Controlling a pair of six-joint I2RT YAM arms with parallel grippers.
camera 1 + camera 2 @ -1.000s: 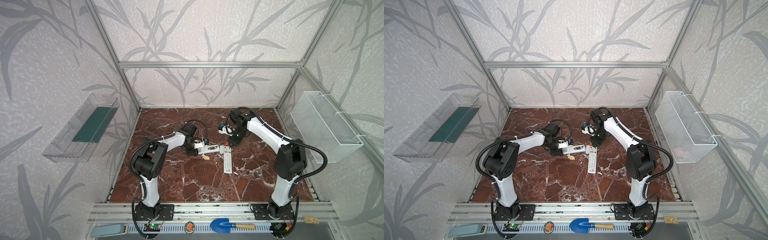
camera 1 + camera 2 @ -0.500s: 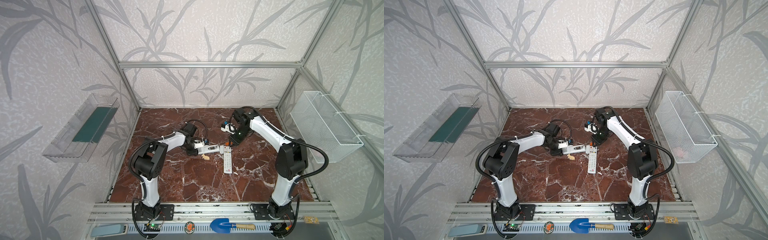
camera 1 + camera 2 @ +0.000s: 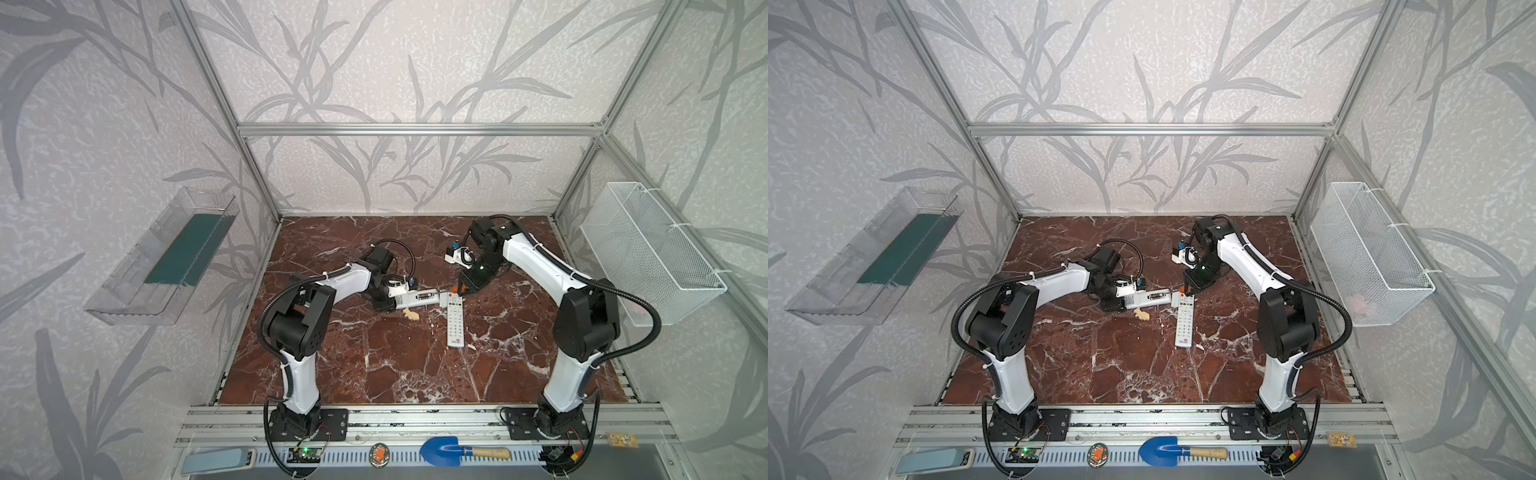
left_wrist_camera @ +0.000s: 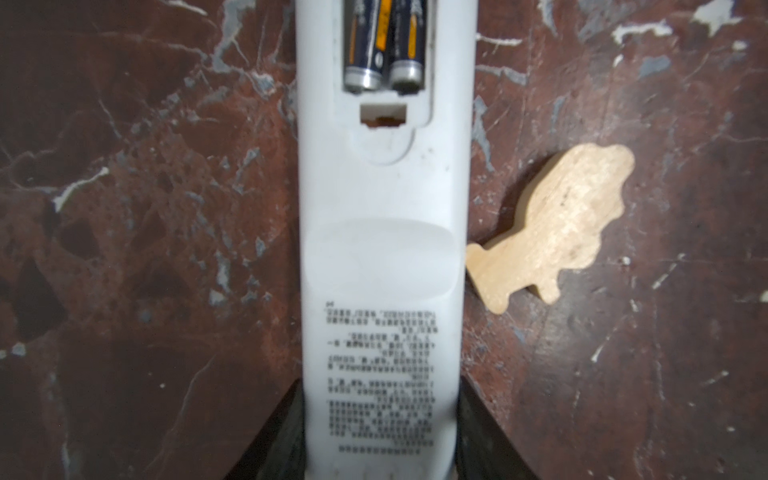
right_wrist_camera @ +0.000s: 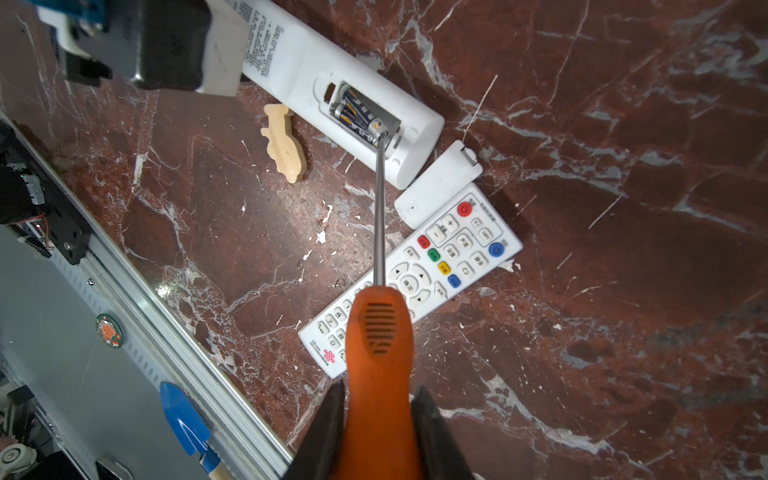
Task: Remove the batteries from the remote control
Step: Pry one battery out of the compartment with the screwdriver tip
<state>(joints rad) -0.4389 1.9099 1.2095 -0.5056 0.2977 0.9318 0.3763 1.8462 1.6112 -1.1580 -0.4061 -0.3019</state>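
My left fingers (image 4: pixel 286 432) are clamped on the sides of the long white plastic remote control (image 4: pixel 380 249), pinning it back-up on the red-brown marble counter (image 5: pixel 582 249); nothing on that side has shifted over the last second. The change is on the right: the wrist has swung round a little. My right fingers (image 5: pixel 330 436) are closed tight on the orange-handled, steel-shafted screwdriver (image 5: pixel 380 332); its tip is at the silvery end of one of the two dark cylindrical batteries (image 5: pixel 357 114). I cannot tell whether it touches.

Both batteries sit side by side in the open compartment, so nothing is unloaded yet. The small flat white battery cover (image 5: pixel 440 183) is already off, lying just beside the remote control's end and against a second white remote with coloured buttons (image 5: pixel 415 274). A pale wooden animal-shaped block (image 5: pixel 286 145) lies close beside the held remote control.

I judge the swing was me lining up a prying angle. The next move needs a gentle lever under that end; too much force and the cell may spring out and roll away.
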